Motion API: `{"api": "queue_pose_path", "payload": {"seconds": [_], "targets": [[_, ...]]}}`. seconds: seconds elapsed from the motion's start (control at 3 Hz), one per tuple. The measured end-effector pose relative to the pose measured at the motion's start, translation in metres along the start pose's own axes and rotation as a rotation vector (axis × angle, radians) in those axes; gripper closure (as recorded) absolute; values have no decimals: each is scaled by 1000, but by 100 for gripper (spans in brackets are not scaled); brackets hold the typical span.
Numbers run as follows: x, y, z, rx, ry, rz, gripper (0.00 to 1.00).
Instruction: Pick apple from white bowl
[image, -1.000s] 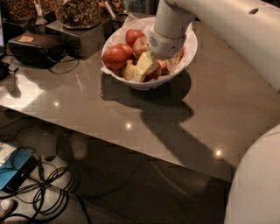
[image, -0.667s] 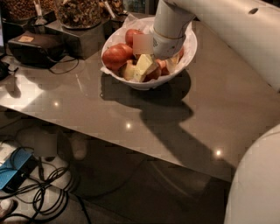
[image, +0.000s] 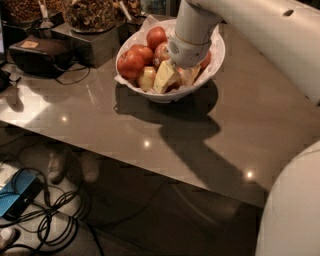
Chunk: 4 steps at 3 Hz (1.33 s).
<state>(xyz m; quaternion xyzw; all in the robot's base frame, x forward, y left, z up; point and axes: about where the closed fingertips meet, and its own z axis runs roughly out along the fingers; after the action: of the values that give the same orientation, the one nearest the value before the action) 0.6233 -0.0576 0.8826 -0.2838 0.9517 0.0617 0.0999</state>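
Note:
The white bowl (image: 212, 65) stands on the grey table, lined with white paper. It holds several red apples; one (image: 131, 64) lies at its left side and another (image: 156, 36) at the back. My gripper (image: 175, 79) is down inside the bowl, its pale tips among the apples at the front and middle. The white wrist (image: 190, 40) stands over the bowl's right half and hides the fruit beneath it. I cannot tell whether an apple is held.
Dark containers of nuts (image: 90, 15) stand behind the bowl at the left. A black box (image: 37, 52) with a cable lies at the far left. The table's front edge (image: 150, 175) runs across the middle. Cables and a blue device (image: 17, 197) lie on the floor.

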Motion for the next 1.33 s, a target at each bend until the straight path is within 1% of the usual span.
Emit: {"api": "queue_pose_path", "payload": {"seconds": [0.33,0.67,1.0,1.33], "targets": [[0,0,0,0,0,0,100],[0,0,0,0,0,0,100],[3,9,-16,-3,-57,-37,100],[10,24,-38,-35,-92,-91,100]]}}
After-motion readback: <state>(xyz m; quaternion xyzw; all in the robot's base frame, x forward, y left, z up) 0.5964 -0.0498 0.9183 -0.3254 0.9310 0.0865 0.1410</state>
